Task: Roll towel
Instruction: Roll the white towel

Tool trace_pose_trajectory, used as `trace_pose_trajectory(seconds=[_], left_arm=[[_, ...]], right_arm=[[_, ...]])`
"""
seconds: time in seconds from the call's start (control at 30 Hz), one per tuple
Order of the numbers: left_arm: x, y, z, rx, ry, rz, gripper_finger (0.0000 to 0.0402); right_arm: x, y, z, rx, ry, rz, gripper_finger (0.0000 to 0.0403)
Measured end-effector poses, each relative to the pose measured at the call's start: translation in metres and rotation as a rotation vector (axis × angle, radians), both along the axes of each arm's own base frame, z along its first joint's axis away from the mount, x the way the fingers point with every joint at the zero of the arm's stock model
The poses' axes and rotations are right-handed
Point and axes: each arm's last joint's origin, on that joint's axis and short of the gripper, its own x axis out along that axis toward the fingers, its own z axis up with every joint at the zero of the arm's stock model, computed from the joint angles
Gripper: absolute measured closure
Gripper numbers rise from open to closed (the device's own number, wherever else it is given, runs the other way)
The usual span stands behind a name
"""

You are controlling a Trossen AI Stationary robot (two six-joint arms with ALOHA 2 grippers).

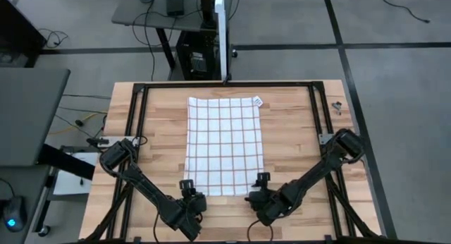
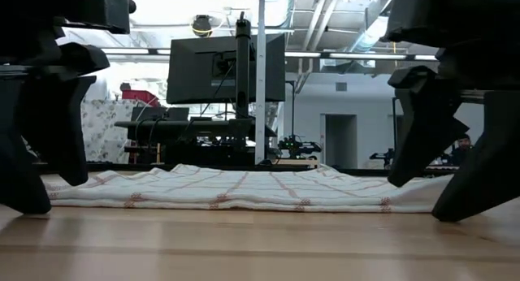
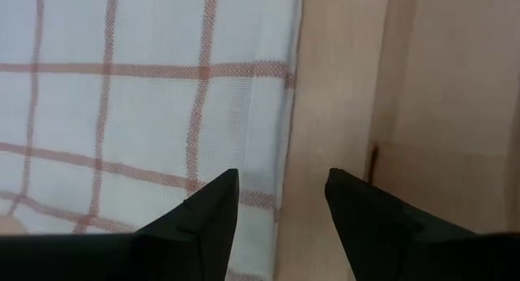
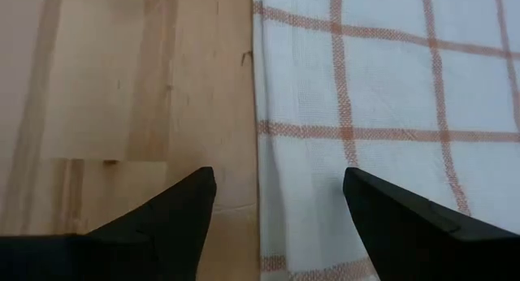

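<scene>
The white towel (image 1: pixel 224 145) with reddish-brown grid lines lies spread flat on the wooden table, its long sides running from near to far. It also shows in the low view (image 2: pixel 244 192). My left gripper (image 1: pixel 189 192) is open at the towel's near left corner. In the left wrist view (image 3: pixel 280 192), one finger is over the cloth (image 3: pixel 146 110) and one over bare wood. My right gripper (image 1: pixel 261 187) is open at the near right corner. In the right wrist view (image 4: pixel 280 188), its fingers likewise stand on either side of the towel's side edge (image 4: pixel 257 151).
A black metal frame (image 1: pixel 134 124) runs around the tabletop. A small label (image 1: pixel 258 101) sticks out at the towel's far right corner. A small dark object (image 1: pixel 337 106) lies at the far right. A monitor stand (image 2: pixel 244 110) rises behind the table. Bare wood (image 1: pixel 162 131) flanks the towel.
</scene>
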Motion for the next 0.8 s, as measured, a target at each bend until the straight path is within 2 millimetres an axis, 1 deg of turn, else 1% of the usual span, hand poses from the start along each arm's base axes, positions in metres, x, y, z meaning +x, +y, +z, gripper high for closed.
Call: trace_pose_trajectory(seconds=[0.2, 0.33, 0.6, 0.8], left_arm=[[-0.002, 0.0067, -0.0013, 0.091, 0.002, 0.003, 0.0228], [-0.0038, 0.0087, -0.0057, 0.098, -0.002, -0.003, 0.0228], [-0.0027, 0.0075, -0.0052, 0.09, 0.0, -0.021, 0.0228], [-0.004, 0.0055, -0.0053, 0.085, 0.012, -0.04, 0.0228]], right_arm=[[-0.0016, -0.0047, -0.0005, -0.046, 0.015, -0.013, 0.0133], [-0.0024, -0.0053, -0.002, -0.066, 0.021, -0.013, 0.0133], [-0.0024, -0.0064, -0.0027, -0.068, 0.033, -0.006, 0.0133], [-0.0086, 0.0018, -0.0033, -0.075, 0.043, 0.042, 0.0133]])
